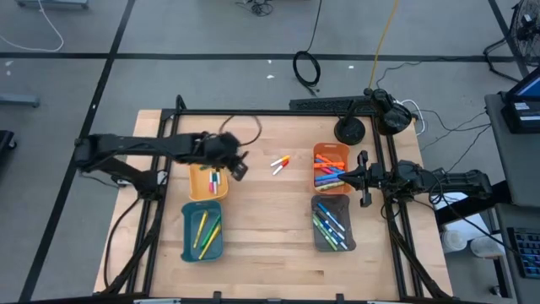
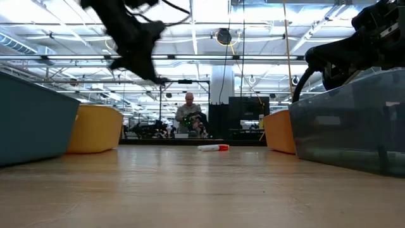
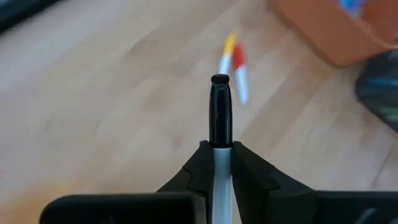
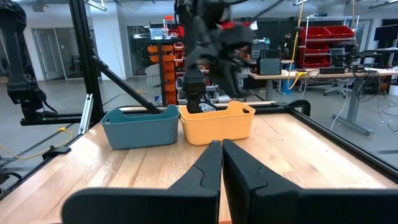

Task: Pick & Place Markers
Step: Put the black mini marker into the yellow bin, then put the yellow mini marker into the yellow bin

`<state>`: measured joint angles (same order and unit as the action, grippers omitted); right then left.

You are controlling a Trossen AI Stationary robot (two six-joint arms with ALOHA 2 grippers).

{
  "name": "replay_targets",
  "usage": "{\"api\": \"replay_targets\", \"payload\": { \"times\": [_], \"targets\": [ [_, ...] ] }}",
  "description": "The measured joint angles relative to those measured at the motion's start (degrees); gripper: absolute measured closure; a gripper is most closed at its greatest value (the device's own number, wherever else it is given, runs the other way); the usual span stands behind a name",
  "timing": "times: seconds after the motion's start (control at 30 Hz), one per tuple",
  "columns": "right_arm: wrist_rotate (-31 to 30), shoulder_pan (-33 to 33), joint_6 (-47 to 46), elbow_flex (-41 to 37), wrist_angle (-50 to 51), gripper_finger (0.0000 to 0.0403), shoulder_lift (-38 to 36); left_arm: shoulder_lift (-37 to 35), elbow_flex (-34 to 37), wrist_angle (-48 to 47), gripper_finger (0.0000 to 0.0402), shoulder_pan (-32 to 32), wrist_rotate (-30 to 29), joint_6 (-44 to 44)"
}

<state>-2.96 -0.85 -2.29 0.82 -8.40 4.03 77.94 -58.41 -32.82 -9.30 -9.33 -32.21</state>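
Wooden table (image 1: 261, 228) fills the middle of the high view; four trays sit on it in two pairs, apparently a sorting layout by colour: yellow tray (image 1: 207, 181) above teal tray (image 1: 202, 230) at centre left, orange tray (image 1: 331, 168) above grey tray (image 1: 332, 223) at centre right; each already holds several markers, so the job looks well along.

Left arm reaches in from the left edge; left gripper (image 1: 237, 165) hangs over the right rim of the yellow tray, off the table; in the left wrist view its fingers (image 3: 198, 171) are clamped on a black-capped marker (image 3: 219, 118), white body between the pads, cap pointing forward; held near mid-body, presumably so it stays in line for a drop into a tray; which tray it is bound for I cannot tell.

Right gripper (image 1: 364, 179) waits at the right rim between orange and grey trays, fingers pressed together, holding nothing; parked clear of the working lane.

Two loose markers (image 1: 280, 164), red-capped and yellow-capped, lie side by side on bare wood at centre, between the tray pairs; likely the next picks.
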Motion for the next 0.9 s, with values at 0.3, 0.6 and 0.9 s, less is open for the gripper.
{"api": "replay_targets", "payload": {
  "times": [0.3,0.6,0.9],
  "targets": [
    [0.01,0.01,0.01,0.00,-0.23,0.0399,0.00,-5.87,-0.07,-28.70,0.0359,11.56,-13.84,-35.66],
    [0.02,0.00,0.00,-0.01,-0.07,0.0399,0.00,-0.53,-0.02,-34.39,0.0354,14.43,-16.15,-45.00],
    [0.00,-0.01,0.01,-0.02,0.02,0.0399,0.00,0.56,-0.02,-34.40,0.0280,13.09,-14.68,-45.04]
  ]
}}
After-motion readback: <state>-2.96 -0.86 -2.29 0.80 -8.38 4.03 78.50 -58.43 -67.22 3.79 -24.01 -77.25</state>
